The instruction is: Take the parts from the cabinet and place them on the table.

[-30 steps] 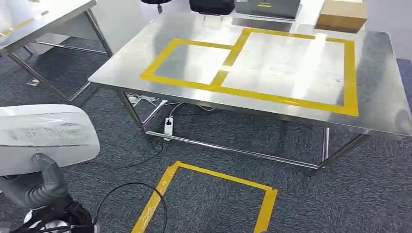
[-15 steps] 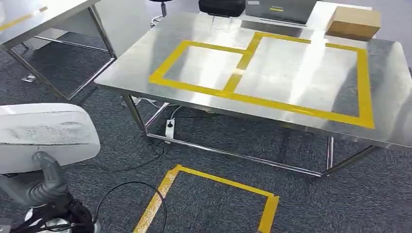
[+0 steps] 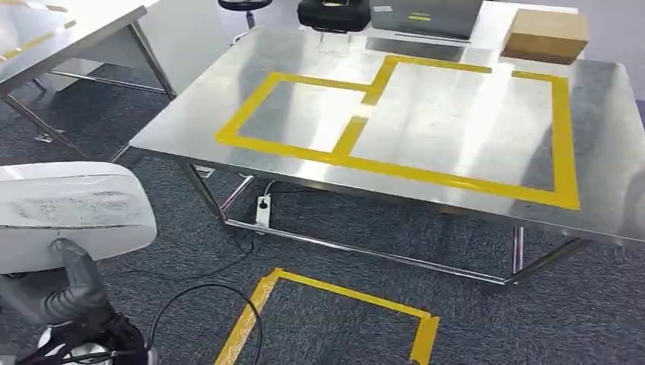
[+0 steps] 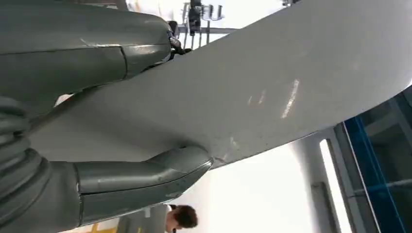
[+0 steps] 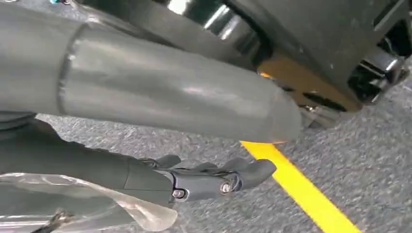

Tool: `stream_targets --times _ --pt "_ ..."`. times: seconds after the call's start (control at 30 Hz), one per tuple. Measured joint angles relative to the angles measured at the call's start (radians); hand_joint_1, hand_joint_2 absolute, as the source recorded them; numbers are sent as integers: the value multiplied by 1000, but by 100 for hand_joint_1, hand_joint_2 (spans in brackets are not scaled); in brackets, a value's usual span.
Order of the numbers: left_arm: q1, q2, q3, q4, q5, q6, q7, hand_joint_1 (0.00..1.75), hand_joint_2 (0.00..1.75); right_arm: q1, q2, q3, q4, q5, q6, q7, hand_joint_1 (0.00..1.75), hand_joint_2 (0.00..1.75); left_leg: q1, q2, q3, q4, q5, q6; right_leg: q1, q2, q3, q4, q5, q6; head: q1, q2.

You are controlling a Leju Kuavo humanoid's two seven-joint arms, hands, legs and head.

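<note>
the left hand (image 3: pixel 72 285) has a thick matte grey thumb over a grey ribbed cover, with darker fingers below. the right hand (image 5: pixel 160 141) shows a smooth grey thumb and dark segmented fingers with small round screws.

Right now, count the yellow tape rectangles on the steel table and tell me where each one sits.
2. The smaller rectangle is toward the table's left end; the larger rectangle adjoins it on the right, sharing one tape strip. A separate tape outline lies on the carpet, not the table.

Our left hand (image 3: pixel 72 293) grips a white part (image 3: pixel 72 213); our right hand (image 5: pixel 160 145) hangs low, fingers (image 5: pixel 218 177) extended.
</note>
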Motion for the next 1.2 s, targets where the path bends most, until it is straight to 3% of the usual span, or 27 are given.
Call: stream_targets --times 0.03,0.1,0.17,0.2,0.27,0.33,0.4,0.43,0.47,0.5,0.53,0.6,0.63,0.67,0.77,0.83,0.87,0.93,0.97,1.0,1.03,1.13,1.2 --pt "0 0 0 0 0 0 0 175 175 1 0 0 0 0 0 0 0 0 1 0 7 -40 47 0 0 2 10 0 -7 1 0 0" --pt "-1 0 0 0 0 0 0 175 175 0 0 0 0 0 0 0 0 0 2 1 65 -215 174 5 -2 5 38 0 -26 9 0 0" --pt "1 0 0 1 0 0 0 175 175 -3 0 0 0 0 0 0 0 0 -6 2 93 -267 167 10 4 6 39 0 -41 24 -1 0" --pt "-2 0 0 1 1 0 0 175 175 -3 0 0 0 0 0 1 0 0 -5 4 103 -282 151 20 4 3 32 -1 -40 28 -3 0" --pt "0 0 1 1 2 2 0 175 175 -5 0 0 0 0 0 1 0 0 -8 0 101 -286 149 27 2 0 38 -14 -40 35 1 0" --pt "0 -2 1 1 2 2 0 175 175 -6 0 0 0 1 0 1 0 0 -1 0 117 -300 149 39 1 0 42 4 -62 45 5 0" --pt "-1 -2 0 1 1 2 0 175 175 -10 0 0 0 1 0 1 0 0 -1 3 122 -301 144 48 1 0 -33 131 -113 47 10 0" --pt "-1 -2 0 1 1 2 0 175 175 -9 0 0 0 1 0 1 0 0 -3 4 124 -301 140 52 1 0 -101 235 -142 47 10 0" --pt "-1 -2 0 1 1 2 0 175 175 -6 0 0 0 1 0 1 0 0 -4 3 128 -301 135 54 1 0 -153 299 -146 47 9 0" --pt "-1 -2 0 1 1 2 0 175 175 -3 0 0 0 1 1 1 0 0 -5 2 132 -301 131 54 2 0 -176 314 -134 46 11 0" --pt "0 -2 0 2 2 2 0 175 175 -1 0 0 0 1 1 1 0 0 -5 0 138 -301 126 54 2 0 -182 297 -104 44 10 0" --pt "0 -2 0 2 4 2 0 175 175 0 0 0 0 1 1 1 0 0 -6 -2 165 -301 109 51 3 0 -127 119 34 35 11 0" --pt "0 -2 0 2 4 2 0 175 175 0 -1 0 0 1 1 1 0 0 -6 -2 171 -302 101 48 4 0 -101 42 67 30 11 0" --pt "-1 -2 0 2 4 3 0 175 175 -2 -2 0 0 1 1 2 0 0 -13 -2 170 -300 93 39 10 0 -86 31 43 29 10 0" --pt "0 -2 0 2 4 8 0 175 175 -2 -2 0 0 1 1 3 0 0 -7 -2 177 -310 88 25 13 3 -74 25 37 18 9 0" --pt "0 -2 0 1 4 9 0 175 175 0 -2 0 0 1 0 6 0 0 -8 0 189 -300 76 13 2 3 -53 8 39 8 7 0" --pt "-3 -2 1 1 3 9 0 175 175 -2 -2 0 0 1 0 6 0 0 -7 1 169 -255 52 8 1 2 -44 5 35 1 -2 0" --pt "-2 -2 0 2 4 10 0 175 175 -5 -2 0 0 1 0 6 0 0 -2 1 81 -96 -13 0 1 1 -34 5 25 -4 -1 0" --pt "0 -2 0 2 4 10 0 175 175 -4 -2 0 0 1 1 6 0 0 -2 1 37 -29 -31 -2 1 1 -29 5 19 -4 1 0" --pt "0 -2 0 2 4 11 0 175 175 -1 -2 0 0 1 1 8 0 0 -2 1 7 2 -22 -4 1 2 -22 5 13 -3 0 0" --pt "1 -2 0 2 6 12 0 175 175 1 -2 0 0 1 1 8 0 0 -1 1 5 -20 16 -3 1 3 -12 5 6 -2 0 0" --pt "0 -1 1 2 10 14 0 175 175 1 -2 0 0 3 1 9 0 0 -2 1 78 -246 183 9 1 6 21 5 -18 5 0 0" --pt "-1 -2 1 2 10 14 0 175 175 -2 -2 0 0 5 1 9 0 0 -9 2 105 -294 154 20 6 9 20 5 -31 21 -3 0"
